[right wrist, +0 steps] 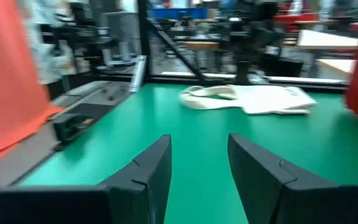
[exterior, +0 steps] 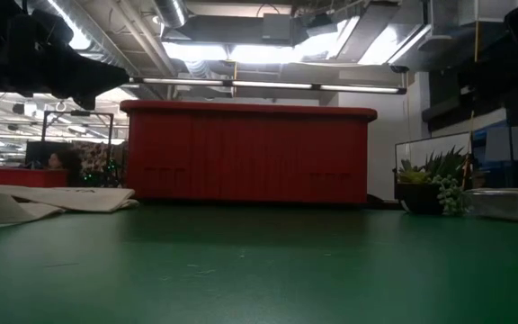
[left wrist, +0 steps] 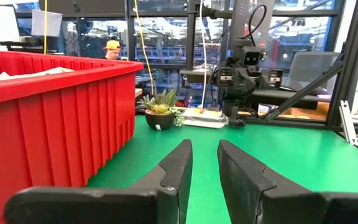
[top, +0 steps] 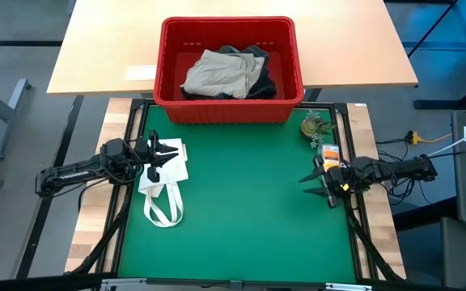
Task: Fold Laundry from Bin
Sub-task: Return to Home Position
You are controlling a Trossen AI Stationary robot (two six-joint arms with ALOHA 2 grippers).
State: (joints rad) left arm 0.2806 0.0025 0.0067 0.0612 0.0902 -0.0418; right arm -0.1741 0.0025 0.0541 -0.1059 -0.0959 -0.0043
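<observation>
The red bin (top: 229,23) stands at the far edge of the green mat, its near wall (exterior: 245,153) facing the low camera. The laundry lies inside it: a khaki-beige piece (top: 221,73) on top, with dark pieces (top: 265,77) beside and under it. My left gripper (top: 168,158) hangs level at the mat's left side, above a white tote bag (top: 168,182), open with nothing between its fingers (left wrist: 204,146). At the mat's right edge my right gripper (top: 318,184) also points level inward, open and empty (right wrist: 197,140).
A small potted plant (top: 314,125) stands at the mat's far right corner, with a small orange-labelled packet (top: 330,151) next to it. The tote bag's loop handles (top: 163,212) trail toward the near edge. A person (left wrist: 112,48) shows far behind the table.
</observation>
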